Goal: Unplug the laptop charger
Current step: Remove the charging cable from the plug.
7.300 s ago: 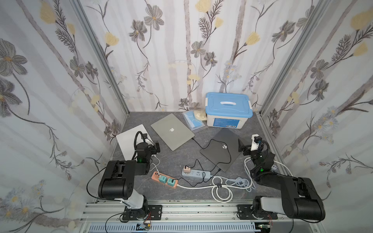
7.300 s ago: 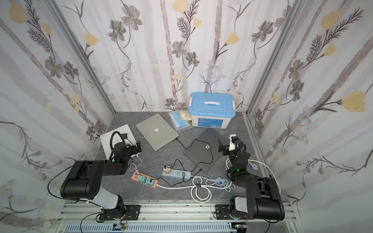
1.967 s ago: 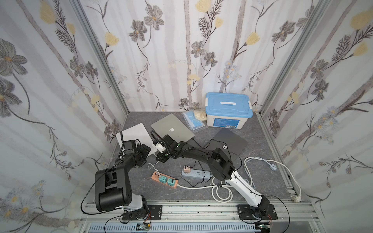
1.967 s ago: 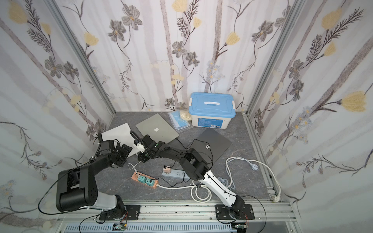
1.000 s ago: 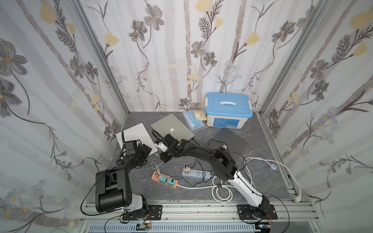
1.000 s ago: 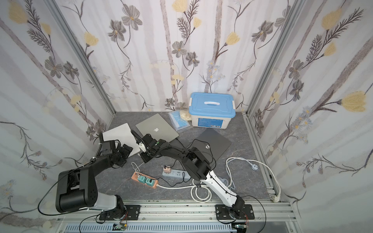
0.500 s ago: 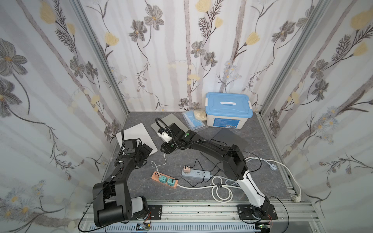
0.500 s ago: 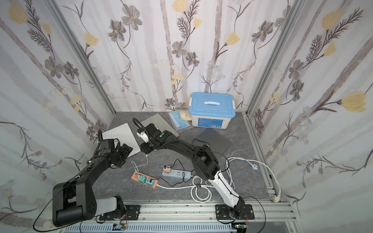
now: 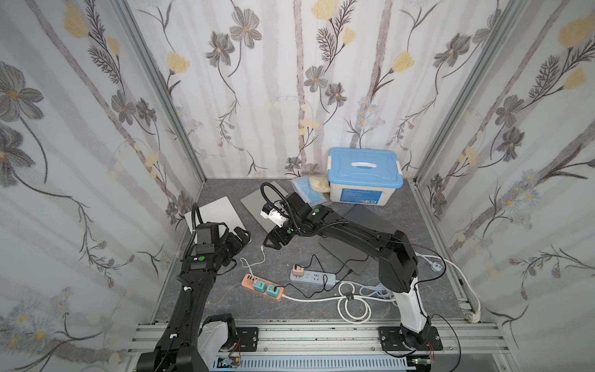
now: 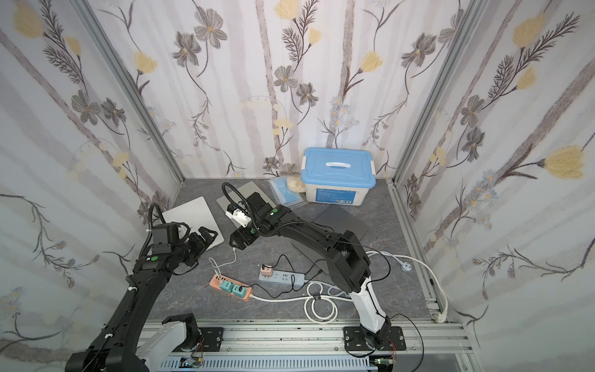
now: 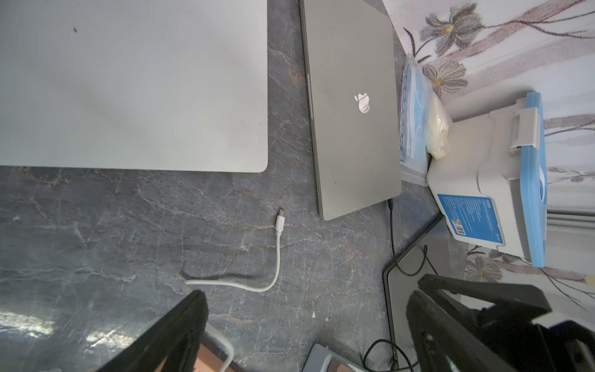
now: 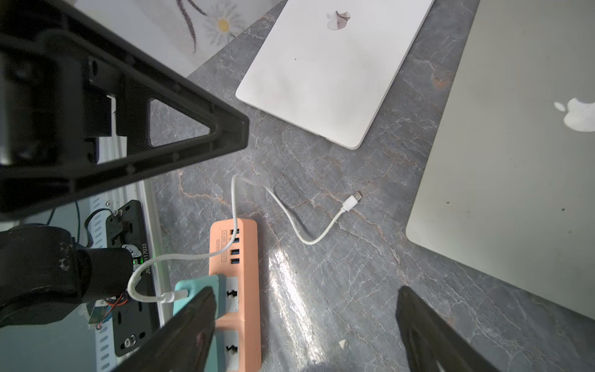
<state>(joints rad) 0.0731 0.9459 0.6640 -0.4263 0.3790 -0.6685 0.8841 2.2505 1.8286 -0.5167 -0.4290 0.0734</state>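
The white charger cable runs from a teal adapter (image 12: pixel 196 290) on the orange power strip (image 9: pixel 262 286) (image 12: pixel 238 290). Its plug (image 9: pixel 262 248) (image 10: pixel 234 249) (image 11: pixel 280 222) (image 12: pixel 352 201) lies loose on the dark table. The plug rests between the silver laptop (image 9: pixel 214 214) (image 11: pixel 128 80) (image 12: pixel 325 71) and the grey laptop (image 9: pixel 254 206) (image 11: pixel 351 106) (image 12: pixel 515 161), touching neither. My right gripper (image 9: pixel 272 241) (image 10: pixel 238 241) (image 12: pixel 304 293) hangs open just above the plug, holding nothing. By the silver laptop's near corner, my left gripper (image 9: pixel 240 235) (image 10: pixel 206 235) (image 11: pixel 306 299) is open and empty too.
A dark laptop (image 9: pixel 360 214) lies to the right with a black cable (image 11: pixel 392 232) running past it. A grey power strip (image 9: pixel 312 277) and coiled white cord (image 9: pixel 354 309) sit near the front. A blue-lidded box (image 9: pixel 363 175) stands at the back.
My right gripper has opened and let go of the white plug, which now lies on the table. The right arm has reached across to the left; the left arm has lifted slightly.
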